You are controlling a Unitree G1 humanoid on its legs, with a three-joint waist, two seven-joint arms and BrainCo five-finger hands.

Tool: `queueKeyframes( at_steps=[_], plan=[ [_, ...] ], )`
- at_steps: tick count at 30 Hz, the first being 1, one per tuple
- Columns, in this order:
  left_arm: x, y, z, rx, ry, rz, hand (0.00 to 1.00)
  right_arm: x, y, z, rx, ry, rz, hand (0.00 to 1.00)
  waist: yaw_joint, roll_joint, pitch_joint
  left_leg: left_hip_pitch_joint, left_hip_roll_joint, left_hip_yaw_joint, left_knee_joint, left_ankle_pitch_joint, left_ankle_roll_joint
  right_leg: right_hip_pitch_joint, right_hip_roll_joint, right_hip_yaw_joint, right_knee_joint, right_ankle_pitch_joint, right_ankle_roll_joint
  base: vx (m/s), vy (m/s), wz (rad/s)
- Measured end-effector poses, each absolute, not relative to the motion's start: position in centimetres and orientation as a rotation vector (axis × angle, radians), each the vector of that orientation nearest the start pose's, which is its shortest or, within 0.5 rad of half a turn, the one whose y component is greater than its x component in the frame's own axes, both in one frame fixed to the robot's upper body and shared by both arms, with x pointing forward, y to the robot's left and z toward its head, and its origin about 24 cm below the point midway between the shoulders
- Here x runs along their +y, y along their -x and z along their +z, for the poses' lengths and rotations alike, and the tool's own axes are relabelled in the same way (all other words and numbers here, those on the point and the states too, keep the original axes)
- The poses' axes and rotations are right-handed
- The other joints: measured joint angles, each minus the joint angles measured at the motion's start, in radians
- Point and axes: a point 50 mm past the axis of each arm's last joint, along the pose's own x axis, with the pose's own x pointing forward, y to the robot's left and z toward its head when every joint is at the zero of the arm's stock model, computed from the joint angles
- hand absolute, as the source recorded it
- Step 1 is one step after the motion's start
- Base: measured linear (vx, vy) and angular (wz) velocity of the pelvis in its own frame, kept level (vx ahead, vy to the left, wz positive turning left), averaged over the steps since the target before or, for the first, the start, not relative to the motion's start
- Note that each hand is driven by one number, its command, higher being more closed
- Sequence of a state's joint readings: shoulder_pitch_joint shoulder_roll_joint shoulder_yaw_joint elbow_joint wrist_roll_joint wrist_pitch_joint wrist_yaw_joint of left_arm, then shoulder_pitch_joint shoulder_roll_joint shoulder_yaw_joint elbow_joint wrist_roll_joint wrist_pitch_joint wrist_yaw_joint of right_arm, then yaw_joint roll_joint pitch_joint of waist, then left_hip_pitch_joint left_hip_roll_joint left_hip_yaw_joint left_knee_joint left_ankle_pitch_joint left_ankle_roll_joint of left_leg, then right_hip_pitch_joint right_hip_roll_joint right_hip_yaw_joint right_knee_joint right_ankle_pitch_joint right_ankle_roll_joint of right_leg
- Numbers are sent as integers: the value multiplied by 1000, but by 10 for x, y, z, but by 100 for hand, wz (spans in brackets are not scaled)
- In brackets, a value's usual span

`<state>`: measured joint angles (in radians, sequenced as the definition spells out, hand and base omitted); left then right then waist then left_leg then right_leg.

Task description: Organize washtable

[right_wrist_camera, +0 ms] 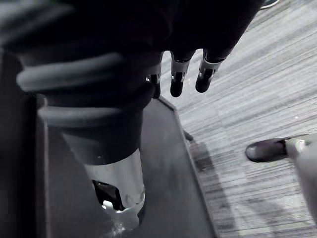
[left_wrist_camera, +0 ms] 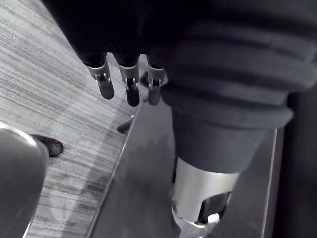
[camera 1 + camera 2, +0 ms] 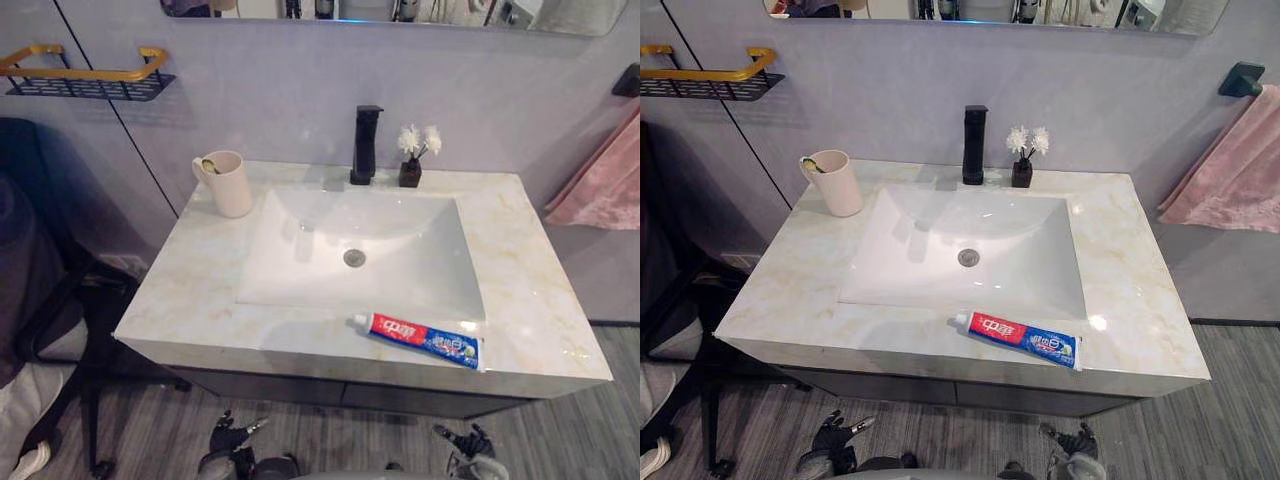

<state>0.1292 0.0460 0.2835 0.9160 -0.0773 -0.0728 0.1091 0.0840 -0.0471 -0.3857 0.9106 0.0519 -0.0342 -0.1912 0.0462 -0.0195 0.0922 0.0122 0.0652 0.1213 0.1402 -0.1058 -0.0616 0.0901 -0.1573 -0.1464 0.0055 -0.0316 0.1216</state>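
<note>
Toothpaste tube [image 3: 420,338] lies flat on the near edge of the marble counter [image 3: 190,290], right of centre and just in front of the white sink [image 3: 400,270], cap pointing left. Far left stands a beige cup [image 3: 230,185] with something small inside, and behind the sink a black tap [image 3: 365,145] has a little flower vase [image 3: 412,165] just to its right, with a pink towel [image 3: 605,185] on the right wall and a gold-railed shelf [image 3: 90,80] on the left. Down below the counter's front, the left hand [image 2: 130,79] and the right hand [image 1: 177,79] both hang with fingers loosely straight, gripping nothing.
</note>
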Motion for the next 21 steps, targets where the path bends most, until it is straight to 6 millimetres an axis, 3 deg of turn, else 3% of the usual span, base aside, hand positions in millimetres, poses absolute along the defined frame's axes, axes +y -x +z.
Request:
queueKeyframes(
  at_steps=[1, 4, 6, 7, 9, 10, 12, 14, 16, 17, 19, 21],
  plan=[
    [226, -97, -147, 950, 88, 494, 0, -239, -110, -141, 927, -70, -617, 0, -1, 3, -2, 3, 0, -3, -8, 5, -1, 3, 1, -5, -3, 0, -1, -18, -54, 16],
    [270, -88, -137, 917, 55, 640, 0, -257, -120, -128, 852, -45, -647, 0, 1, 15, -4, 19, 2, -12, -41, 20, -6, 12, 6, -15, -10, 2, -4, -20, -41, 8],
    [316, -81, -115, 841, -9, 791, 0, -266, -116, -126, 846, -23, -659, 0, 14, 18, -3, 24, 4, -12, -58, 26, -14, 11, 9, -17, -15, 3, -6, 0, 0, 0],
    [325, -82, -109, 816, -24, 819, 0, -267, -114, -125, 842, -19, -661, 0, 20, 18, -3, 25, 4, -12, -61, 26, -15, 11, 10, -17, -17, 3, -7, 0, 0, 0],
    [354, -86, -79, 677, -89, 905, 0, -270, -110, -123, 836, -11, -670, 0, 26, 17, -3, 25, 4, -12, -66, 26, -15, 12, 10, -18, -28, 5, -8, 0, 0, 0],
    [370, -92, -51, 553, -151, 944, 0, -272, -108, -121, 827, -4, -673, 0, 29, 18, -3, 23, 1, -16, -67, 26, -15, 13, 8, -22, -30, 5, -8, 22, 3, 5],
    [379, -101, -24, 430, -205, 956, 0, -273, -106, -119, 818, 2, -677, 0, 29, 19, -2, 19, -1, -23, -68, 26, -15, 15, 6, -31, -35, 5, -8, 34, 2, 12],
    [382, -123, 33, 161, -280, 950, 0, -275, -99, -119, 821, 11, -684, 0, 30, 19, -3, 18, -5, -38, -61, 26, -14, 30, 5, -46, -44, 5, -8, 52, -5, 17],
    [374, -137, 74, -36, -334, 914, 0, -276, -97, -118, 817, 13, -688, 0, 30, 21, -1, 16, -5, -42, -53, 23, -11, 33, 6, -45, -45, 4, -9, 41, 0, 3],
    [363, -143, 98, -159, -367, 881, 0, -277, -96, -116, 808, 13, -682, 0, 26, 25, 1, 16, -7, -49, -53, 23, -10, 34, 6, -46, -45, 4, -9, 34, 0, 1],
    [346, -152, 125, -298, -408, 816, 0, -278, -95, -115, 806, 11, -681, 0, 24, 28, 1, 16, -11, -68, -53, 22, -8, 36, 5, -47, -45, 4, -9, 6, 2, 4],
    [305, -167, 154, -476, -459, 655, 0, -279, -92, -115, 809, 8, -688, 0, 22, 33, 1, 19, -16, -83, -52, 20, -5, 46, 2, -60, -45, 3, -11, -5, 7, 15]
  ],
)
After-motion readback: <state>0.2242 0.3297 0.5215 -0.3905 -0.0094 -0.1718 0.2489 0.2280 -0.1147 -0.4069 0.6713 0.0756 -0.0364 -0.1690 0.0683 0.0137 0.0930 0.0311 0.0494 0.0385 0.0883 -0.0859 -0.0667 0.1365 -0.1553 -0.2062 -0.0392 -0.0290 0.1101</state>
